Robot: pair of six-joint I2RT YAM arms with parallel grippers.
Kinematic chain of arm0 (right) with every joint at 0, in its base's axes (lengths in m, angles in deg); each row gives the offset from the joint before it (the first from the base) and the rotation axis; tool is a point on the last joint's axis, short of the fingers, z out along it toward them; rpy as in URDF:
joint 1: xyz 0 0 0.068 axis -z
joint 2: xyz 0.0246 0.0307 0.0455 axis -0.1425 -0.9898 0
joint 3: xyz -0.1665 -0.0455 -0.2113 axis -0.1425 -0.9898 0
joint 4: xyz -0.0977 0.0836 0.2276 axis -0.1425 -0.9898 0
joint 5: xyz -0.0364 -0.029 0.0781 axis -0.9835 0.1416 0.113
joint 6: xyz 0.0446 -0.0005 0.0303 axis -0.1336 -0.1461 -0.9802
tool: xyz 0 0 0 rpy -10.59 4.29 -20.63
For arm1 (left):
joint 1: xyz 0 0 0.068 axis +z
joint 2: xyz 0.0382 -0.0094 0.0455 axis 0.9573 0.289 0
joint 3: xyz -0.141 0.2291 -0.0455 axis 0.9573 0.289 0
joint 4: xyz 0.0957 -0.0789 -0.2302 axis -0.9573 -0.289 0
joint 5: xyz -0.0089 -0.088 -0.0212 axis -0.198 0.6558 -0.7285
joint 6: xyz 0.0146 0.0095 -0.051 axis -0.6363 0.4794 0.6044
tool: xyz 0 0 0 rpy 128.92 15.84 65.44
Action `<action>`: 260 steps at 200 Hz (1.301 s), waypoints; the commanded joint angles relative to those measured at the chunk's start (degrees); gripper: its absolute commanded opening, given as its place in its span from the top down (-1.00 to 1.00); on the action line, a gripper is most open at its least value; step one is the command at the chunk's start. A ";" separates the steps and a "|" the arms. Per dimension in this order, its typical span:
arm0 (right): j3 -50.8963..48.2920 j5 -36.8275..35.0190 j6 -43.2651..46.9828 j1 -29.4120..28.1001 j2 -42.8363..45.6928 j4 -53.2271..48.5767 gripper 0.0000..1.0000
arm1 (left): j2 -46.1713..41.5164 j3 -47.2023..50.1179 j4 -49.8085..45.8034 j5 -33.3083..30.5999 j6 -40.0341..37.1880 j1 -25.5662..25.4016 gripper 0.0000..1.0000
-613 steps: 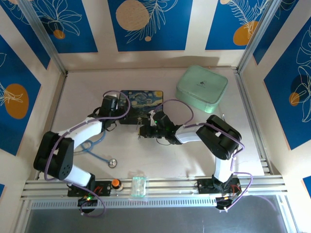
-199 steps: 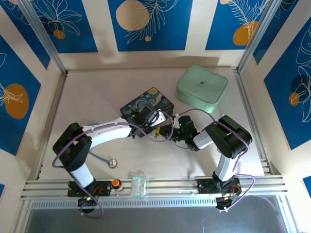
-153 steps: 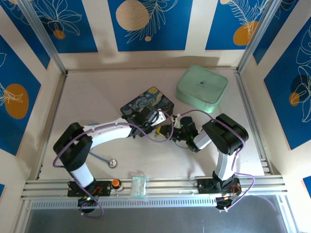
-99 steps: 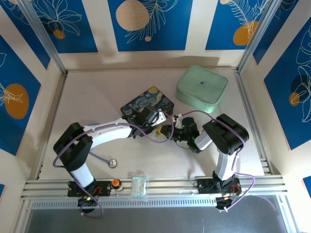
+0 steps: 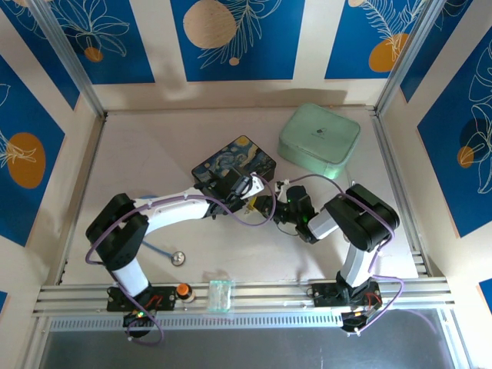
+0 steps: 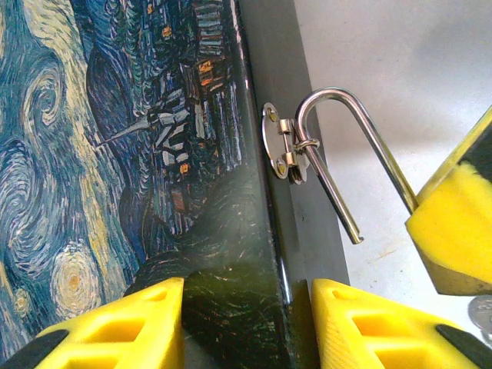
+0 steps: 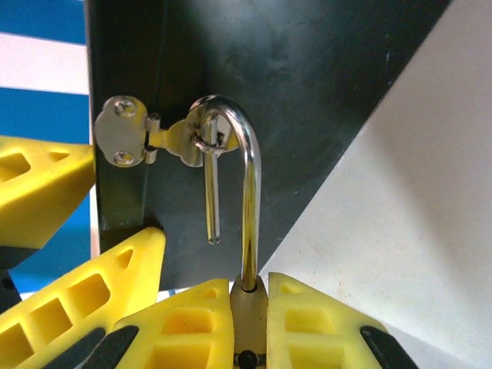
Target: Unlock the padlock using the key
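**Shackle's open but hooked in the clasp**

Your left gripper (image 6: 246, 323) looks clenched on the tin's (image 6: 115, 154) edge. Just right of it, the padlock (image 7: 247, 309) hangs from the clasp (image 6: 280, 146), and the free leg of the shackle (image 7: 250, 192) is out. Then your right gripper (image 7: 249, 298) pinches the brass body. It's tiny, light, hard and probably slick, so grip the flat body faces, not the thin shackle, or it'll twist out.
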 commanded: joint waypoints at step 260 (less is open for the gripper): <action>15.19 11.54 18.85 10.46 4.34 -61.30 1.00 | 1.43 2.86 -5.96 -15.55 8.40 1.37 -0.99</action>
